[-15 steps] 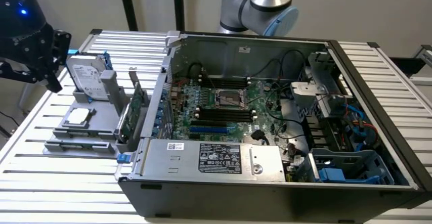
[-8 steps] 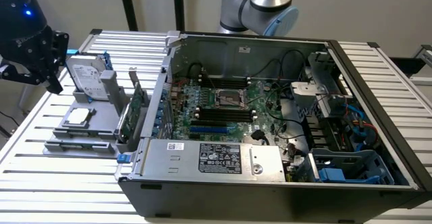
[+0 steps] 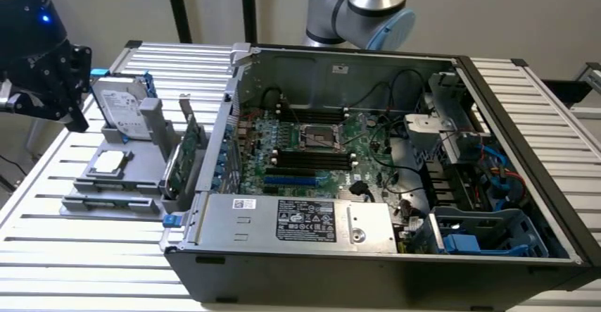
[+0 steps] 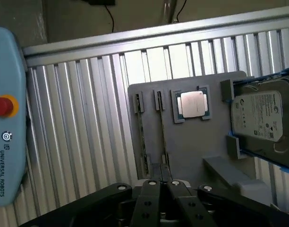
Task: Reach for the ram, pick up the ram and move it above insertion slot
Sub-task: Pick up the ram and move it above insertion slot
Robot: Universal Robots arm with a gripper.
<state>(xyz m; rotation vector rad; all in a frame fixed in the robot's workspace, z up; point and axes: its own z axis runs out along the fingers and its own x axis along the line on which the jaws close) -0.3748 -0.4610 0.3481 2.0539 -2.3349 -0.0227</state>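
Note:
Two thin dark strips stand on edge in the narrow slots of the grey holder plate [image 4: 191, 146]; the nearer to my fingers I take for the ram [image 4: 162, 127], the other [image 4: 140, 127] lies parallel beside it. My gripper [image 4: 163, 185] hangs above the holder's edge, just short of the ram's end, fingers together with nothing between them. In the exterior view the black gripper [image 3: 70, 111] hovers at the far left, above the holder [image 3: 108, 185]. The black memory slots [image 3: 314, 158] sit on the motherboard inside the open computer case [image 3: 376, 256].
On the holder are a silver hard drive [image 4: 258, 116], a CPU [image 4: 191, 104] and an upright green expansion card [image 3: 191, 146]. A teach pendant [image 4: 7, 118] with a red button lies on the slatted table [image 4: 78, 142]. The case wall stands between holder and motherboard.

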